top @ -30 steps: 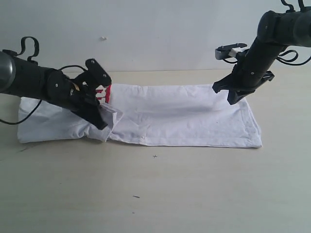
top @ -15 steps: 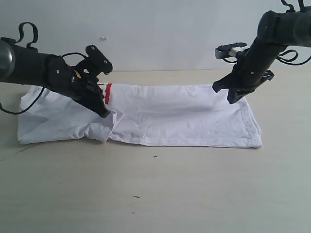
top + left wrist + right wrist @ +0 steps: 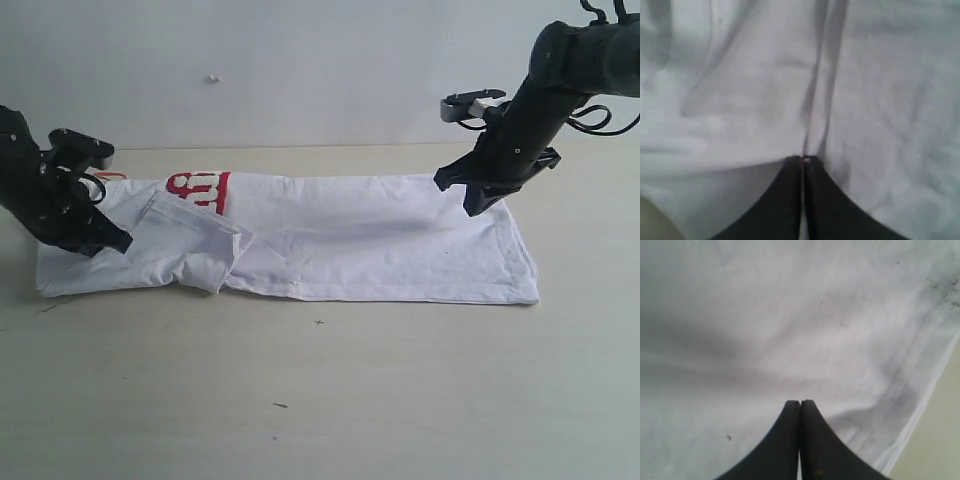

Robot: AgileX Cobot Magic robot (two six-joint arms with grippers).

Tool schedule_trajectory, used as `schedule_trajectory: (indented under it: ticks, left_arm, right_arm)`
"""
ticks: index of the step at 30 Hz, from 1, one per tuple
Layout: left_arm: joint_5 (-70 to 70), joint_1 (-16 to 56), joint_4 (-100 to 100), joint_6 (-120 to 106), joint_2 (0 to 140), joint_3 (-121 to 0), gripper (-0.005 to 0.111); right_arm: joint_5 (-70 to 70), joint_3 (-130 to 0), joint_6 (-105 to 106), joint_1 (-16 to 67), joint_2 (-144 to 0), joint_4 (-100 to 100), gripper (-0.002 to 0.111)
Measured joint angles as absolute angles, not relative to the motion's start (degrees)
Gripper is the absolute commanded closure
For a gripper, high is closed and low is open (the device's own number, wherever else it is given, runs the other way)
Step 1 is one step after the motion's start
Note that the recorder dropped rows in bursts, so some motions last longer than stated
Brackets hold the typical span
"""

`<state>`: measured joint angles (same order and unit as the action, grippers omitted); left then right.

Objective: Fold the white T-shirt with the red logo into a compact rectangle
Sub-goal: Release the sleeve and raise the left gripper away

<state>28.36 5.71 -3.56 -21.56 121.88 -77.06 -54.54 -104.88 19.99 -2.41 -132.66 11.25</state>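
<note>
Table (image 3: 320, 400) before the white T-shirt (image 3: 380, 245) lies open; left pincer (image 3: 112, 243), right pincer (image 3: 472, 205) block its ends.

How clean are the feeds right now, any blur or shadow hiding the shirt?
Exterior view: even light, the red logo shows plainly. Left wrist view: out of focus, the white T-shirt is smeared creases ahead of the left gripper. Right wrist view: sharper, hem stitching visible, a grey shadow band across the cloth beyond the right gripper.

We seem to be at a lab test bench: a plain beige tabletop (image 3: 400, 400) against a blank white wall (image 3: 320, 60).
</note>
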Motion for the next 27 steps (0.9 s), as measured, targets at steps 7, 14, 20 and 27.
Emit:
schedule_trajectory:
  ticks: [7, 14, 20, 27]
  left_arm:
    - [30.0, 5.0, -3.2, -21.4, 123.2, -77.3, 0.102]
    - [35.1, 2.7, -1.7, -21.1, 123.2, -77.7, 0.102]
    - [36.5, 2.4, 0.0, -21.1, 123.0, -77.7, 0.102]
    - [37.0, 2.4, 0.0, -21.0, 122.9, -77.4, 0.102]
  right_arm:
    - [-56.4, -104.9, 20.0, -2.4, -132.7, 11.4, 0.108]
    - [-59.1, -104.0, 20.0, -2.4, -132.4, 11.4, 0.108]
    - [-50.5, -94.1, 19.8, -2.4, -129.1, 11.6, 0.108]
    - [-42.5, -85.0, 18.5, -2.4, -126.9, 11.9, 0.108]
